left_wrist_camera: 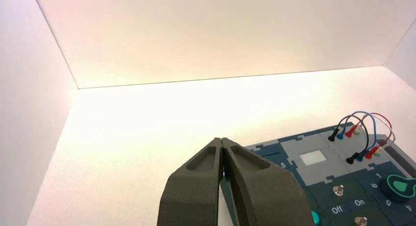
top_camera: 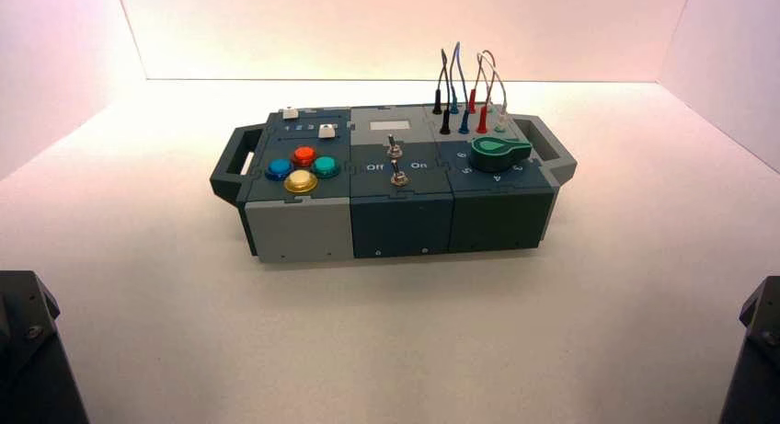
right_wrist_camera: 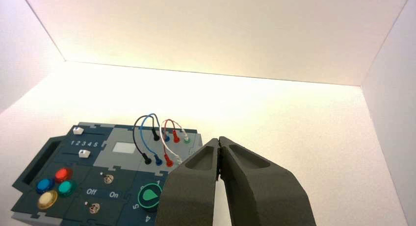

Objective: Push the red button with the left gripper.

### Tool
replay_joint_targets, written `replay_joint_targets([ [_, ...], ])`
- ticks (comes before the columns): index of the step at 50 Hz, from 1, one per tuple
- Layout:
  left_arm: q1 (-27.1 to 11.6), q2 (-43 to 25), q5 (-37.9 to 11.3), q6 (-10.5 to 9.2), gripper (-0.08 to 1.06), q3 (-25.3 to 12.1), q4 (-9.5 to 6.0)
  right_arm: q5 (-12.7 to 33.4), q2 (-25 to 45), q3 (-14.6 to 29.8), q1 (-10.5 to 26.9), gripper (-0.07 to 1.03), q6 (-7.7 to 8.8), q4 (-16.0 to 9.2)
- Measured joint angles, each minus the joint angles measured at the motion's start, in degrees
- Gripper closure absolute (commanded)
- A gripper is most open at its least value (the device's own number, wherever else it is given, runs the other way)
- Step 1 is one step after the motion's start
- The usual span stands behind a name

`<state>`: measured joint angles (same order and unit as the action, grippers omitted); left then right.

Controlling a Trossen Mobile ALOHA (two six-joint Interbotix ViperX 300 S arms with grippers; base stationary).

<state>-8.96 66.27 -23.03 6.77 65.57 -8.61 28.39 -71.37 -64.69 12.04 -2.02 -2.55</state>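
Note:
The red button [top_camera: 303,154] sits at the back of a four-button cluster on the left part of the box [top_camera: 303,229], with blue [top_camera: 279,168], green [top_camera: 326,166] and yellow [top_camera: 301,181] neighbours. It also shows in the right wrist view [right_wrist_camera: 63,174]. My left gripper [left_wrist_camera: 222,139] is shut and empty, pulled back well short of the box near the front left; the buttons are hidden behind its fingers in the left wrist view. My right gripper [right_wrist_camera: 219,138] is shut and empty, parked at the front right.
Two toggle switches [top_camera: 395,162] stand in the box's middle, a green knob [top_camera: 499,149] and wired plugs [top_camera: 464,102] on its right, two white sliders [top_camera: 308,122] behind the buttons. White walls enclose the table. Arm bases sit at both front corners [top_camera: 28,350].

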Motion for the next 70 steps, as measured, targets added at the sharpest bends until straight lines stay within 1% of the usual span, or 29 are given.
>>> replay_joint_targets([
  [20, 0.0, 0.0, -0.18, 0.09, 1.01, 0.09, -0.09, 0.0, -0.18, -0.09, 0.0, 0.99, 0.0, -0.53],
  [49, -0.44, -1.23, -0.44, 0.09, 1.01, 0.0, -0.09, 0.0, -0.26, -0.09, 0.0, 0.99, 0.0, -0.53],
  [54, -2.29, -2.64, -0.53, 0.09, 1.01, 0.0, -0.18, 0.0, -0.18, -0.09, 0.0, 0.99, 0.0, -0.53],
  [55, -3.6, -3.69, -0.53, 0.0, 1.01, 0.0, -0.26, 0.0, -0.26, -0.09, 0.0, 0.99, 0.0, -0.53],
  [56, -3.6, -3.69, -0.53, 0.0, 1.01, 0.0, -0.26, 0.0, -0.26, -0.09, 0.0, 0.99, 0.0, -0.53],
  [57, -5.54, -5.36, -0.7, 0.09, 1.01, 0.0, -0.26, 0.0, -0.18, -0.09, 0.0, 0.99, 0.0, -0.53],
  [61, -8.26, -8.44, -1.41, 0.09, 1.01, 0.0, -0.26, 0.18, -0.18, 0.0, 0.0, 0.99, 0.0, -0.7],
  [62, -10.02, -10.37, -1.93, 0.09, 1.01, -0.26, -0.26, 0.26, -0.09, -0.09, 0.0, 0.99, 0.09, -0.79],
  [63, -10.37, -10.81, -2.02, 0.09, 1.01, -0.35, -0.26, 0.26, 0.0, -0.09, 0.0, 0.99, 0.0, -0.79],
  [64, -12.39, -13.1, -2.55, 0.18, 1.01, -0.7, -0.18, 0.44, -0.09, 0.0, 0.0, 0.99, 0.0, -0.88],
  [65, -12.39, -13.1, -2.55, 0.18, 1.01, -0.7, -0.18, 0.44, -0.09, 0.0, 0.0, 0.99, 0.0, -0.88],
  [67, -15.82, -18.02, -3.6, 0.62, 1.01, -1.41, -0.18, 0.44, 0.09, -0.09, 0.0, 0.99, 0.0, -1.05],
  [68, -16.0, -18.19, -3.78, 0.62, 1.01, -1.41, -0.18, 0.44, 0.18, -0.09, 0.0, 0.99, 0.0, -1.05],
  [70, -17.4, -21.71, -5.01, 0.88, 1.01, -2.64, -0.18, 0.53, 0.26, -0.09, 0.0, 0.99, 0.0, -1.05],
])
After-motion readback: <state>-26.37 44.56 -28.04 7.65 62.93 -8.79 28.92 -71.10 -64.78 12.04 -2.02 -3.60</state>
